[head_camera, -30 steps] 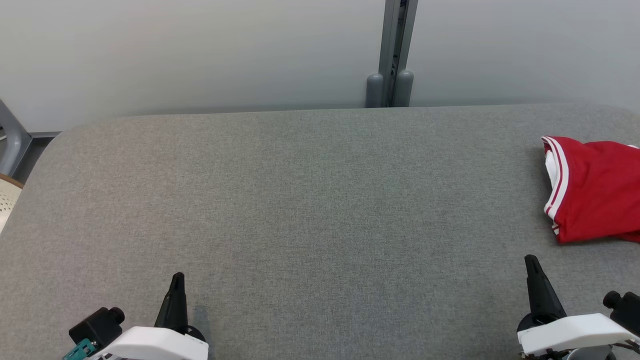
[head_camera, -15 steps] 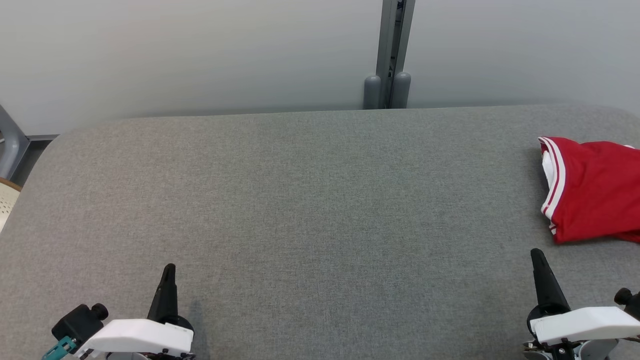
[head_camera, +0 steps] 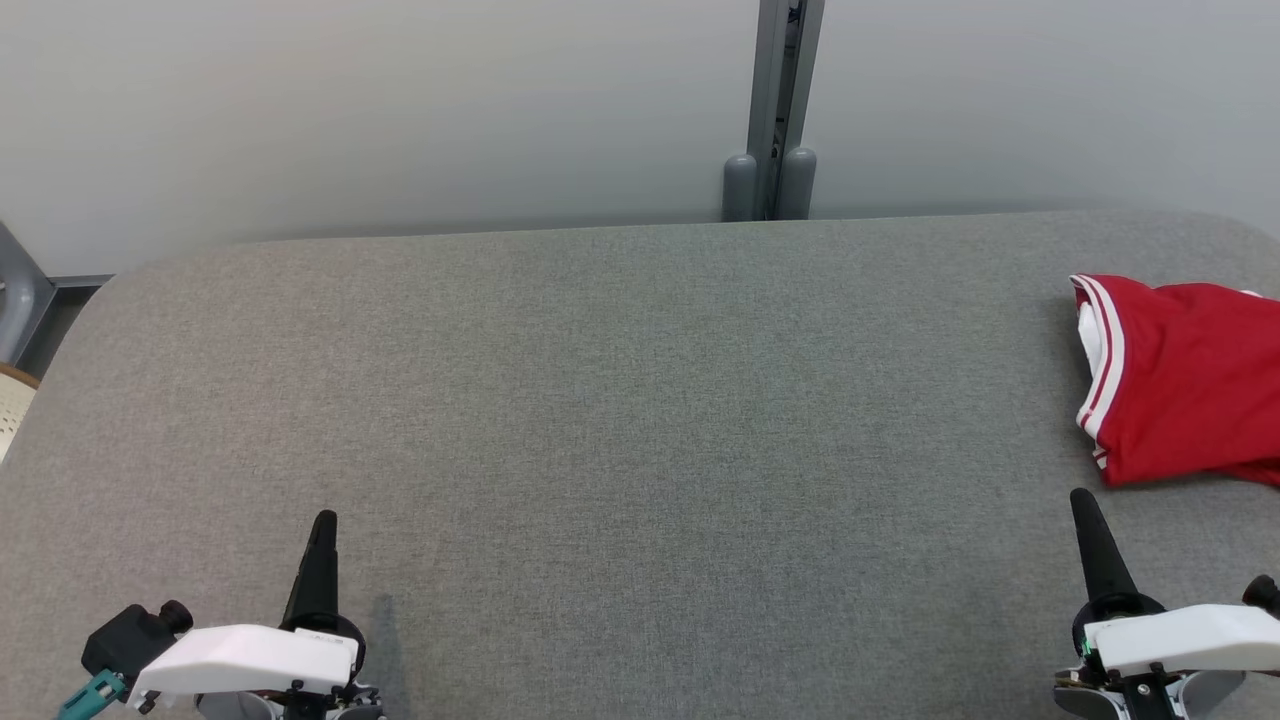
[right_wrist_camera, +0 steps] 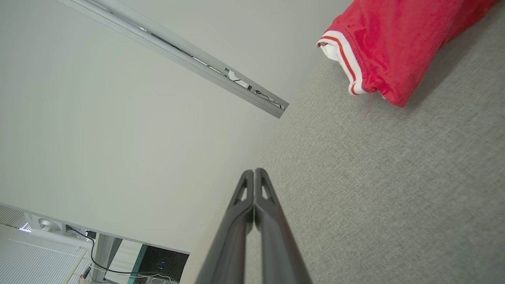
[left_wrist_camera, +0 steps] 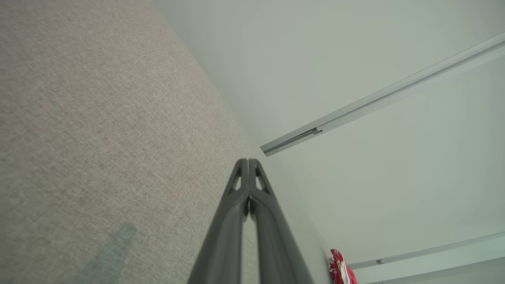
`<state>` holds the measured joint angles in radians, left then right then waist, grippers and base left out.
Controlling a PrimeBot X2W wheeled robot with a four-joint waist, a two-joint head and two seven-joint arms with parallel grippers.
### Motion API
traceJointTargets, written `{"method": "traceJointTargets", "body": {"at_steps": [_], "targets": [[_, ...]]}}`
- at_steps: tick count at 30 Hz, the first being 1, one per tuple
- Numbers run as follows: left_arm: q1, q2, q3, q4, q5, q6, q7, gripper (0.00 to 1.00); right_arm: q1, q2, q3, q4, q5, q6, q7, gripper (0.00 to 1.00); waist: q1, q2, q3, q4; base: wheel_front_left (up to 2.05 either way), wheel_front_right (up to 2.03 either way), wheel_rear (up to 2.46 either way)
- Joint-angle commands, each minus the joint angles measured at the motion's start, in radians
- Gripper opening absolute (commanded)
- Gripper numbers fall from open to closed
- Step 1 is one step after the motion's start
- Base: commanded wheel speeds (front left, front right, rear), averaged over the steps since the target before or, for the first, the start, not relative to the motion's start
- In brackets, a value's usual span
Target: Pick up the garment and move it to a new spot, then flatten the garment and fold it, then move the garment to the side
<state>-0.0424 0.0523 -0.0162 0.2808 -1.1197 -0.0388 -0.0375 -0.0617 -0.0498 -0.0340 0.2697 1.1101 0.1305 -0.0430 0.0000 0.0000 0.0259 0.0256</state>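
Sitting pinched together, empty: left claw (head_camera: 324, 520) & right claw (head_camera: 1081, 497); garment (head_camera: 1185, 380) apart on table (head_camera: 640, 400).

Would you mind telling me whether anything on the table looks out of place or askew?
Only mildly: the red garment lies rumpled at the right side of the grey table, its white-striped edge gaping open rather than flat. Nothing looks spilled or damaged.

The left arm (head_camera: 245, 660) is sitting low at the lower left of the head view, reaching forward, its jaws pressing fully together along their length and pointing up the view. The right arm (head_camera: 1180, 640) is mirroring it at the lower right, jaws likewise pressing tip to tip, gripping nothing
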Motion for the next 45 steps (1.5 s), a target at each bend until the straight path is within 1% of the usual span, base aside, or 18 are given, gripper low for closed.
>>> {"method": "traceJointTargets", "body": {"at_steps": [1,24,45], "targets": [[-0.026,0.007,0.011,-0.014,-0.028,-0.010,0.006,0.00,-0.019,-0.009,-0.008,-0.014,0.030,0.000,0.011,0.00,0.0000,0.0000,-0.001,-0.001,0.00,0.00,0.00],[-0.047,0.008,0.061,-0.025,-0.237,-0.048,0.067,0.00,-0.034,-0.011,-0.036,-0.021,0.244,0.000,0.073,0.00,0.0000,0.0000,-0.009,-0.010,0.00,0.00,0.00],[-0.061,0.007,0.096,-0.032,-0.380,-0.074,0.110,0.00,-0.042,-0.012,-0.055,-0.024,0.390,0.000,0.117,0.00,0.0000,0.0000,-0.016,-0.018,0.00,0.00,0.00]]}}
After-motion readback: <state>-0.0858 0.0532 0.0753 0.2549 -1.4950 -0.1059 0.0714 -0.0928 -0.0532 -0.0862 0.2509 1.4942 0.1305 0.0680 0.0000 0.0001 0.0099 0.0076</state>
